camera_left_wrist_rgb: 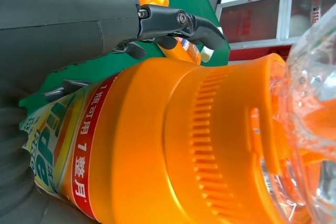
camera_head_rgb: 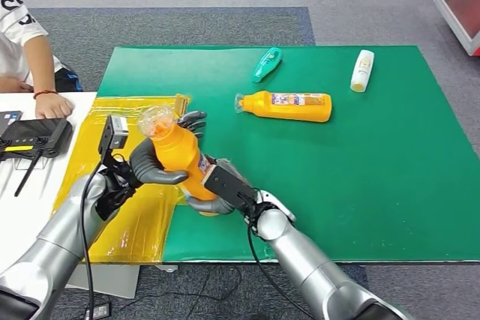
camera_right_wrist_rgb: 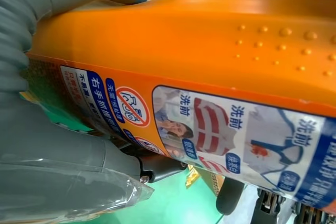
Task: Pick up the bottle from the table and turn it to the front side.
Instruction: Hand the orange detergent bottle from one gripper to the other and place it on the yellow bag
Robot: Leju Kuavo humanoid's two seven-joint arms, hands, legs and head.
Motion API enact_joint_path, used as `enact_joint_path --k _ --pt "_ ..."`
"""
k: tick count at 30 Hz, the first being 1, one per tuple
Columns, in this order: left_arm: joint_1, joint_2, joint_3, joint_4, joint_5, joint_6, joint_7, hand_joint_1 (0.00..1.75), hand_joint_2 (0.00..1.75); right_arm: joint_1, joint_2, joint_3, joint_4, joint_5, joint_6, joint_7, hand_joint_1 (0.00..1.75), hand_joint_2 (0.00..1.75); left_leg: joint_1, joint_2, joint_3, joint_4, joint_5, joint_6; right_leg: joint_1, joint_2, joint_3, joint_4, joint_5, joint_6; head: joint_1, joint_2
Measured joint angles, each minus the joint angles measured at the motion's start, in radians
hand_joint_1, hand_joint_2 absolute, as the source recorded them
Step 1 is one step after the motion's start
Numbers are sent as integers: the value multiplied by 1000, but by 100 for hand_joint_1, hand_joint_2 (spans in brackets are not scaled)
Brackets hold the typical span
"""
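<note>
**Orange bottle held off the bench in the right hand**

While both silver arms reach in from below, the orange bottle (camera_head_rgb: 180,157) sits lifted between them, tilted, clear cap (camera_head_rgb: 154,119) up and toward the left. Right hand (camera_head_rgb: 212,194) cups the bottle's lower end, fingers (camera_right_wrist_rgb: 160,167) clenched around the labelled body; right wrist view shows the printed back label with washing pictures against the thumb. Left hand (camera_head_rgb: 153,164) is open around the upper body just under the neck, thumb across the near side, dark fingers (camera_head_rgb: 192,120) stretched out behind. Left wrist view has the ribbed orange shoulder and clear cap (camera_left_wrist_rgb: 313,103) close up, a red band label near the palm. Under the hands lies a yellow sheet (camera_head_rgb: 127,222) on the green mat (camera_head_rgb: 367,185) covering the bench. Farther out on the mat: a second orange bottle (camera_head_rgb: 286,106) lying flat, a green bottle (camera_head_rgb: 267,64) beyond it, a white bottle (camera_head_rgb: 362,70) at far right, all well apart. Far left, a person's hand (camera_head_rgb: 52,104) rests beside a black device (camera_head_rgb: 37,136) on a white surface.
</note>
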Motion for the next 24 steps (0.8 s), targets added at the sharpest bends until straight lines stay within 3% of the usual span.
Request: enact_joint_path --k 24 --pt "1 -25 2 7 3 -24 7 0 175 -5 9 37 7 3 -18 8 175 175 0 0 0 0 0 0 0 0 0 0 0 0 0 0"
